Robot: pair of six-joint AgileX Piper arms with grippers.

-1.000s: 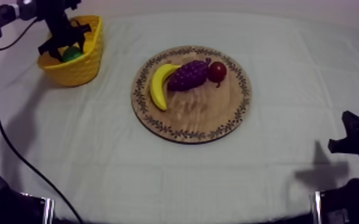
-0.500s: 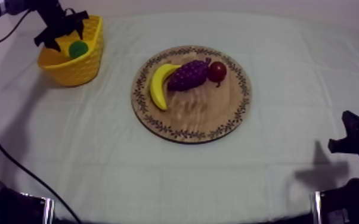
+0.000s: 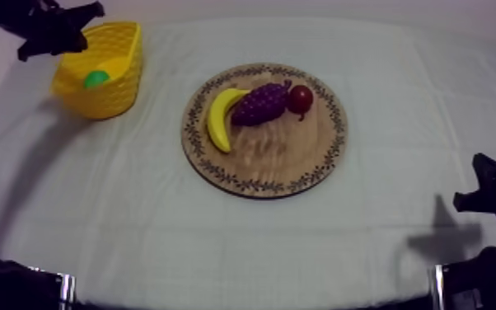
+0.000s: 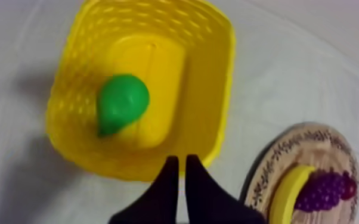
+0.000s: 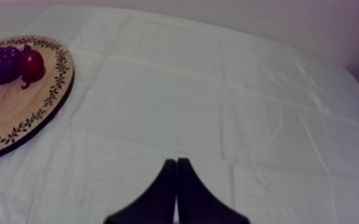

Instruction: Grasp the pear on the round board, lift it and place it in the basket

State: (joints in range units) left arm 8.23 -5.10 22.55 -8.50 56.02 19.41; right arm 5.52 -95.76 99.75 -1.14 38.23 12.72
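Both end effectors are closed to narrow wedges, holding nothing. The left end effector (image 4: 180, 161) hangs at the far left of the table (image 3: 136, 223), just by the yellow basket (image 4: 222, 83). The pear (image 4: 121, 102) lies inside that basket, apparently on its side, just ahead of it. The right end effector (image 5: 176, 162) rests well apart, near right of the wooden board (image 3: 276, 161).

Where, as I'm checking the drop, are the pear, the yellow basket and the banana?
pear (image 4: 122, 102): left wrist view, middle of its green body.
yellow basket (image 4: 217, 77): left wrist view, on its inner side wall.
banana (image 3: 217, 115): top view, middle of its curve.
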